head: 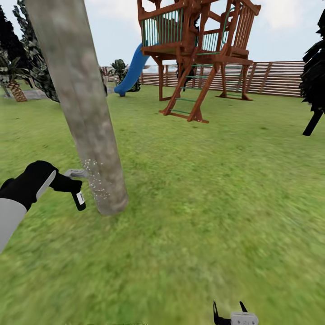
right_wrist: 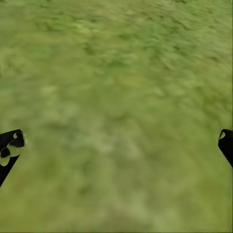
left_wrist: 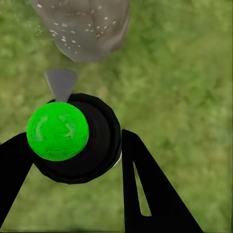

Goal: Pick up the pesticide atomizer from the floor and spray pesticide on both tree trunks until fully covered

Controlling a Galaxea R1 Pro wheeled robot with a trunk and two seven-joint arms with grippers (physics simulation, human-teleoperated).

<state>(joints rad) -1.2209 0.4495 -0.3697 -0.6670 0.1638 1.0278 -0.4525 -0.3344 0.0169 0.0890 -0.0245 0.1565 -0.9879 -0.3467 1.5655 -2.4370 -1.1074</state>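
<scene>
My left gripper [head: 63, 182] is shut on the pesticide atomizer [head: 77, 192], a dark bottle with a white label and a grey spray head pointing at the tree trunk [head: 81, 104]. A cloud of pale specks of pesticide [head: 95, 180] lies on the trunk's lower part, just off the nozzle. In the left wrist view the atomizer [left_wrist: 80, 138] sits between the two black fingers [left_wrist: 145, 189], its grey nozzle aimed at the speckled trunk base [left_wrist: 85, 26]. My right gripper [head: 231, 313] hangs open over the grass at the bottom edge, with its fingertips [right_wrist: 10, 145] far apart.
A wooden play tower [head: 198, 49] with a blue slide [head: 133, 70] stands ahead on the lawn before a slatted fence [head: 271, 77]. A dark-leaved tree [head: 316, 72] is at the right edge, palms and shrubs [head: 18, 67] at the left. Open grass lies to the right of the trunk.
</scene>
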